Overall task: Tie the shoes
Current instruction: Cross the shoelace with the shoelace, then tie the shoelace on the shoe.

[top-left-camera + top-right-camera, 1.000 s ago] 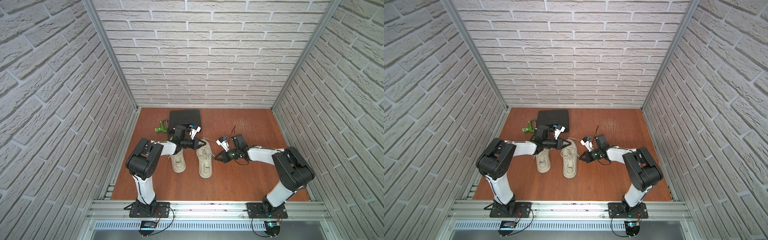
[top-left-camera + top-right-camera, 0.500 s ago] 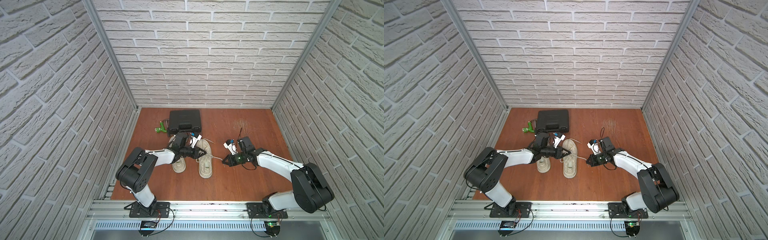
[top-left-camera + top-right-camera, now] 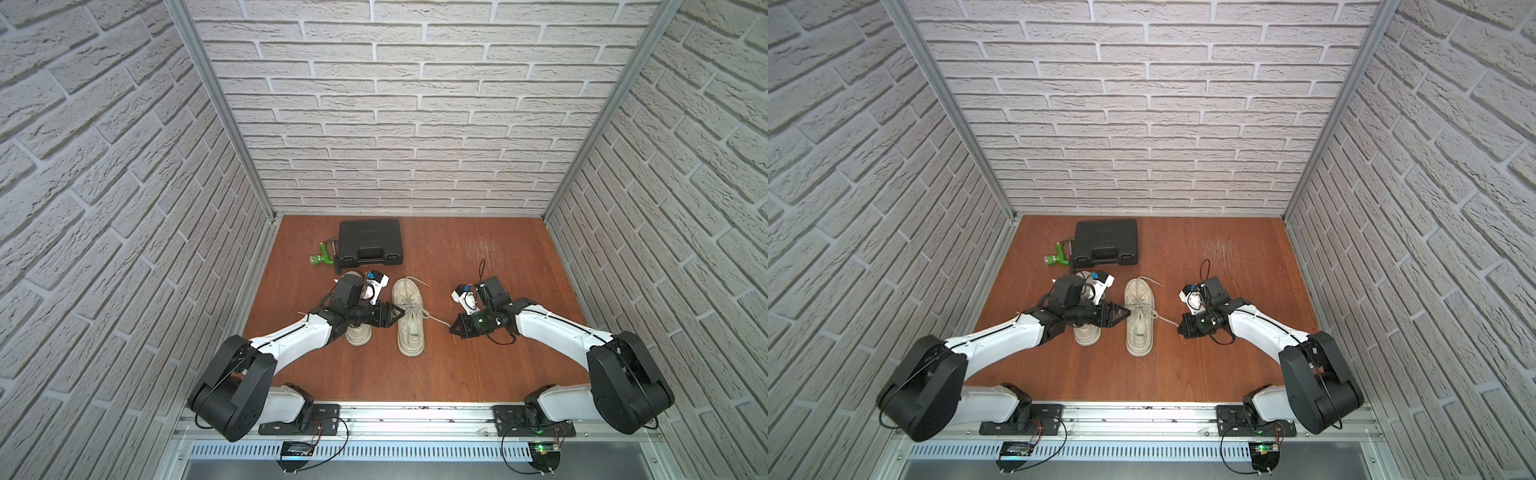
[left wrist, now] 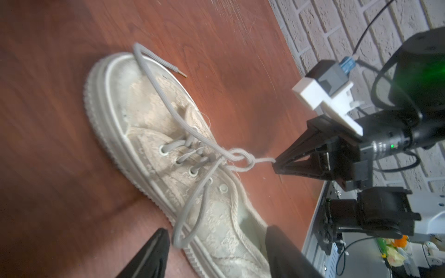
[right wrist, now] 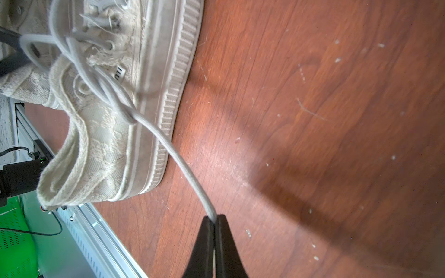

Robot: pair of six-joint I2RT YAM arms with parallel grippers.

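Now the left gripper (image 3: 398, 314) is seen with its fingers (image 4: 154, 260) spread wide and nothing between them, where a second ago it was closed at the lacing. The strand it had appears to be let go, and a slack loop (image 4: 175, 237) is left lying across the side of the right-hand shoe (image 3: 409, 320). The right gripper (image 5: 214, 220) is kept pinched on the other lace (image 5: 183, 168), which is drawn taut to the right, low over the wooden floor (image 3: 478, 374). Both arms are also stretched lower and further out than before. A first crossing knot (image 4: 240, 158) is shown cinched and pulled over toward the right side of that shoe. It is judged that the first half of the tie is made here and that the bow is not yet formed. The freed strand would have to be taken up again for that.

The pair is set side by side in the middle of the floor, the right-hand shoe with its toe to the far wall. The left-hand shoe (image 3: 358, 334) is largely covered by the left arm, so the state of its laces cannot be told. One loose lace end (image 4: 159, 60) is laid over the toe of the right-hand shoe. A black case (image 3: 370, 243) and a small green tool (image 3: 322, 259) are left at the far side, well apart from the work — nothing is found between the grippers and the knot.
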